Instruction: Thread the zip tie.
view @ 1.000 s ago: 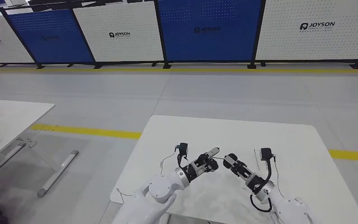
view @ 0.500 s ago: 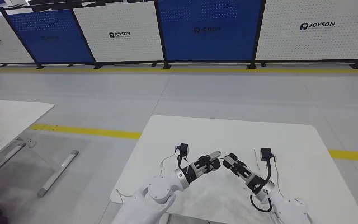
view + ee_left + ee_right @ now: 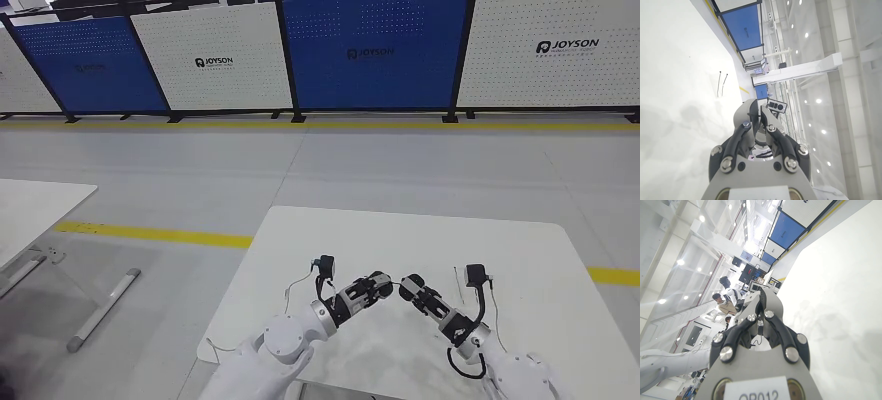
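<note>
Zip tie [image 3: 754,114]: thin black strand, pinched crosswise between the left gripper [image 3: 757,106] fingers, held over the white table [image 3: 420,235]. Right gripper [image 3: 761,294] sits tip to tip with the left, fingers pressed together; can't tell whether the tie is between them. Three ties total: first spare tie [image 3: 718,85] and second spare tie [image 3: 724,83] lie side by side on the table, well apart from both grippers. Room: grey floor [image 3: 350,170], yellow line [image 3: 150,235], blue and white perforated panels [image 3: 375,55], second white table [image 3: 30,205].
</note>
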Robot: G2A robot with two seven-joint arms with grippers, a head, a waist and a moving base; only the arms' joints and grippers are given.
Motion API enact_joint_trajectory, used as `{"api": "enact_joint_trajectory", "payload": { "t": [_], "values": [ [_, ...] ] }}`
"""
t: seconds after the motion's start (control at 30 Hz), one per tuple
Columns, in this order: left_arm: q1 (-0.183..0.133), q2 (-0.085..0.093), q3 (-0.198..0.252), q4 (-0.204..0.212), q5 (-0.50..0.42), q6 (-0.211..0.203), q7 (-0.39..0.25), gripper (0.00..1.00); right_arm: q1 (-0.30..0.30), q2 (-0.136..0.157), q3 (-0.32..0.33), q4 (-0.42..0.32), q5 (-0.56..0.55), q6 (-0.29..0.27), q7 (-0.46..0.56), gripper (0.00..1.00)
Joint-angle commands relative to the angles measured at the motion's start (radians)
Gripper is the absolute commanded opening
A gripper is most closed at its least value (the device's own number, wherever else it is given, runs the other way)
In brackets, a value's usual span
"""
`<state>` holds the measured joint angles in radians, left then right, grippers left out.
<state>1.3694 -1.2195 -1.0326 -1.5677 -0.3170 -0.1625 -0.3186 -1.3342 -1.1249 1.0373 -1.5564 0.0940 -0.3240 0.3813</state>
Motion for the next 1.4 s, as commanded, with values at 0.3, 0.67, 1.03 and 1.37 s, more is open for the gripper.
{"api": "enact_joint_trajectory", "payload": {
  "t": [0.3, 0.67, 1.03, 1.37],
  "values": [
    [-0.004, -0.001, 0.003, 0.008, 0.005, -0.001, 0.002, 0.0, 0.0, 0.0, 0.0, 0.0, 0.0, 0.0, 0.0, 0.0],
    [0.002, 0.0, 0.003, 0.0, 0.012, -0.01, 0.0, 0.0, 0.0, 0.0, 0.0, 0.0, 0.0, 0.0, 0.0, 0.0],
    [0.018, 0.004, -0.003, -0.019, 0.031, -0.008, -0.002, 0.43, 0.0, 0.0, 0.0, 0.0, 0.0, 0.0, 0.0, 0.0],
    [0.018, 0.004, -0.002, -0.017, 0.034, -0.014, 0.001, 0.0, 0.0, 0.0, 0.0, 0.0, 0.0, 0.0, 0.0, 0.0]
  ]
}}
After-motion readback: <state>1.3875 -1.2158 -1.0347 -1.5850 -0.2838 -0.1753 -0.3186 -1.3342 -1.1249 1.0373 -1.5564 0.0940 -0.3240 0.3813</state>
